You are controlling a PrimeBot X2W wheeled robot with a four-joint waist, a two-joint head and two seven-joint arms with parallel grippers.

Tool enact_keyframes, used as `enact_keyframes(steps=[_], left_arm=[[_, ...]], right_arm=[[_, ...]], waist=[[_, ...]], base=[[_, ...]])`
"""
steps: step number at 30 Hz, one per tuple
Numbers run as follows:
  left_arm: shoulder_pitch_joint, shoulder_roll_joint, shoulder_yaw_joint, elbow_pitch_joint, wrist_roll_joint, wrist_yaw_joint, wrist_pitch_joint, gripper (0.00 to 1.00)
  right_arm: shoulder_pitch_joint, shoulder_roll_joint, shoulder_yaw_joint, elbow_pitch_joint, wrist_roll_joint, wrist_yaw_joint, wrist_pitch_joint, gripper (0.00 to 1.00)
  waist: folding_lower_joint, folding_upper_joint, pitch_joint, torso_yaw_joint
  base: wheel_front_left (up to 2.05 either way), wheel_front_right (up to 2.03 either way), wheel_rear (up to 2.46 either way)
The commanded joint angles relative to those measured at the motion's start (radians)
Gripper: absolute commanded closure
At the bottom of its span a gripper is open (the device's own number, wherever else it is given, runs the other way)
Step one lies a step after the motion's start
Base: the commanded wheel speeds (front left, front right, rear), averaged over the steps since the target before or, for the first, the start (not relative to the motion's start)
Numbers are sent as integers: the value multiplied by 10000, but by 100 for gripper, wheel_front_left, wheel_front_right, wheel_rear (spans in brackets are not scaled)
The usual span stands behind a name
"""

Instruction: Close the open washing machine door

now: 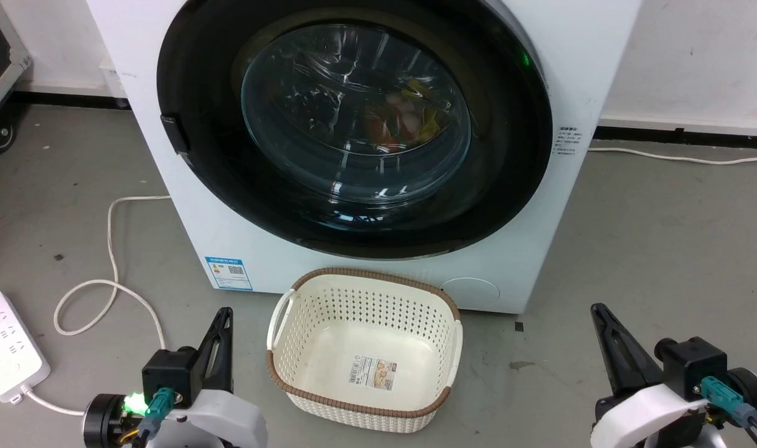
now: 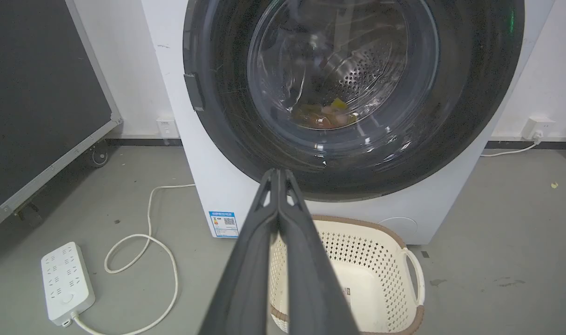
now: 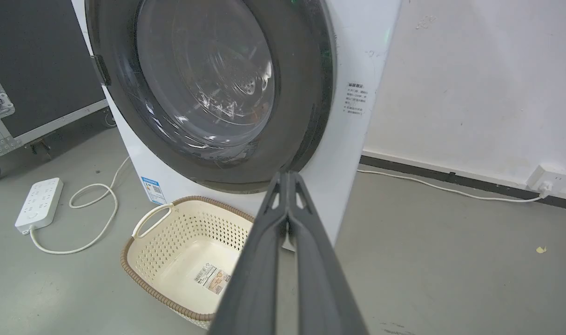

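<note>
Seemingly done: door (image 1: 353, 124) lies flat against the washer (image 1: 578, 62) front, glass over the drum. Whether the latch has caught can't be confirmed from these angles. Left gripper (image 1: 225, 316) and right gripper (image 1: 597, 311) are both pinched together and empty, well back from the washer, flanking the basket (image 1: 366, 275) before it. Remaining: perhaps a confirming push.

Round black door (image 1: 353, 127) flush w/ white washer (image 1: 213, 233) front

Left end effector (image 1: 225, 313), right end effector (image 1: 596, 309): blk fingers (image 1: 213, 354); white shells (image 1: 223, 414); teal connectors (image 1: 159, 401).
</note>
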Motion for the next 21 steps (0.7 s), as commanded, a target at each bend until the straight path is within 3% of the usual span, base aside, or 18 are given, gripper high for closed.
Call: enact_keyframes(steps=[1,21], left_arm=[[112,-10,29,-91,92,78,58,100],[137,-21,60,-464,253,299,506,100]], right_arm=[[132,40,20,-111,-57,-6,50,100],[163,50,118,-468,-230,-7,502,100]], waist=[[0,0,3,0],[0,0,52,-1]], base=[[0,0,0],[0,0,0]])
